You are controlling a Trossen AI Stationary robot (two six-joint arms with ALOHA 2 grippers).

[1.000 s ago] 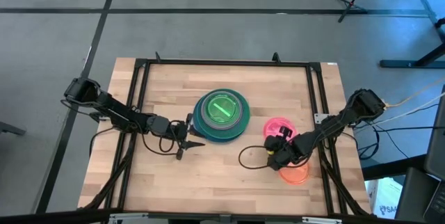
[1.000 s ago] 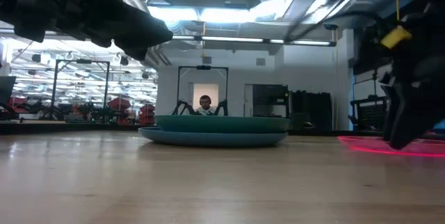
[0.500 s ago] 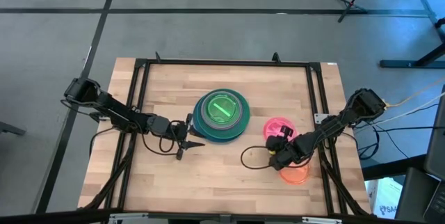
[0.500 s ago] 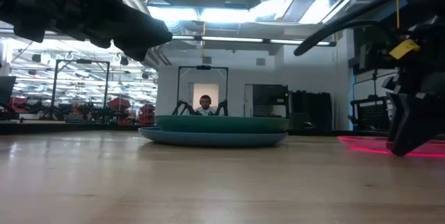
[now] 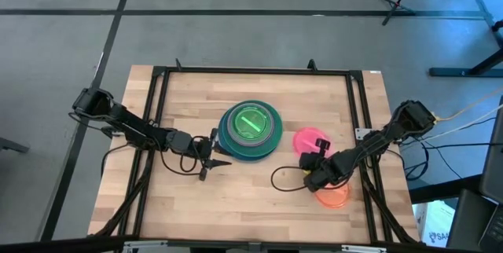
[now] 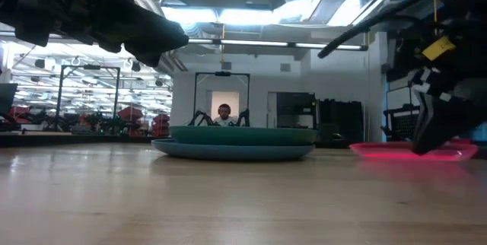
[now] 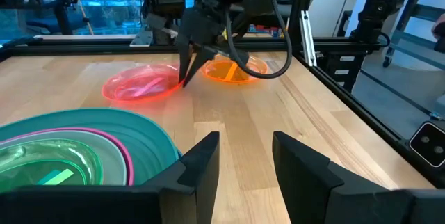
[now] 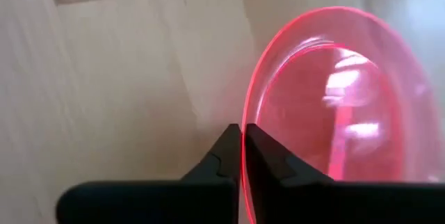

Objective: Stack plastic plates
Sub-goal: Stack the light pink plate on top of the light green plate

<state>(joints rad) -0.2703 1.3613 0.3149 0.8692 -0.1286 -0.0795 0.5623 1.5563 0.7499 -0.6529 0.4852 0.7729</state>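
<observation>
A stack of plastic plates (image 5: 250,130) rests mid-table on a wide blue-teal plate, a translucent green one on top; in the left wrist view the stack (image 7: 69,161) also shows a magenta rim. My left gripper (image 5: 220,149) waits open just off the stack's near-left side. To the stack's right is a translucent pink plate (image 5: 306,139), with my right gripper (image 5: 315,161) shut on its near rim. A translucent orange plate (image 5: 332,197) lies flat, nearer the table's near right corner. My right gripper pinches the pink plate's rim (image 8: 245,132) at its near edge, one finger inside the rim and one outside. The fingers slant down from the table's near right. The plate stays about level at table height (image 6: 403,151); whether it is clear of the wood I cannot tell.
A black frame rail (image 5: 357,119) runs along the table's edges. Bare wood (image 5: 236,198) lies near of the stack and between the two arms. A loop of cable (image 5: 281,181) hangs by the right arm.
My right gripper has shut on the pink plate's near rim. The pink plate has shifted a little toward the table's left, toward the stack.
</observation>
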